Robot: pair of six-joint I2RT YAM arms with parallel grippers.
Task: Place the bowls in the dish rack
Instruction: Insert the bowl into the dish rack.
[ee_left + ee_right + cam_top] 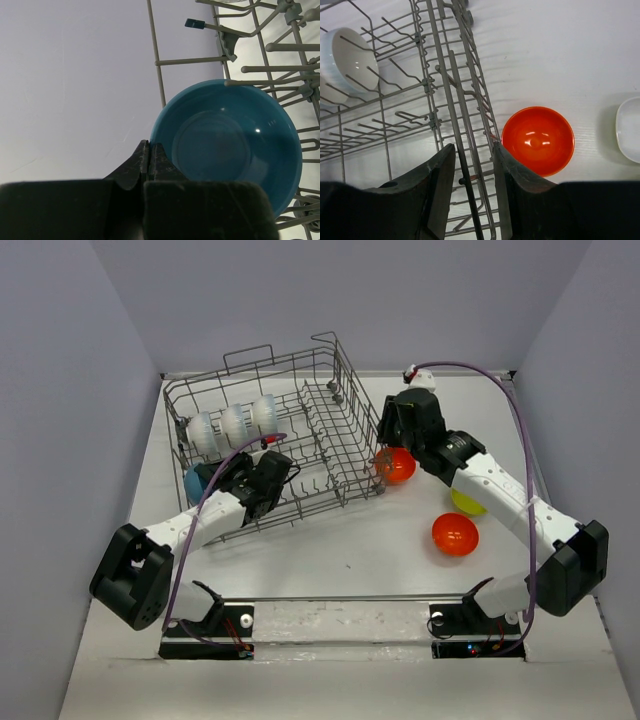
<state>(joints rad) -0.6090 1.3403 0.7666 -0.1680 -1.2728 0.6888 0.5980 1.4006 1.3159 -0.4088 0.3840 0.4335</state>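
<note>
- White tabletop (pixel 340 560), grey walls (pixel 350 300); dish rack (pixel 345 455) holds three white bowls (pixel 236 426).
- Left gripper (pixel 149 150) pinched shut by blue bowl (pixel 230 140); right gripper (pixel 472 150) half-open astride rack wire, orange bowl (pixel 537 141) beside.
- Glossy, likely slippery, so grab rims.

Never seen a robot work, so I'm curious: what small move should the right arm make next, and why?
Probably close the right tool on the rack's side wire. It stands open astride the side wall of the grey metal wire dish rack, while the glossy orange-red round bowl sits just outside on the table, not yet gripped.
</note>
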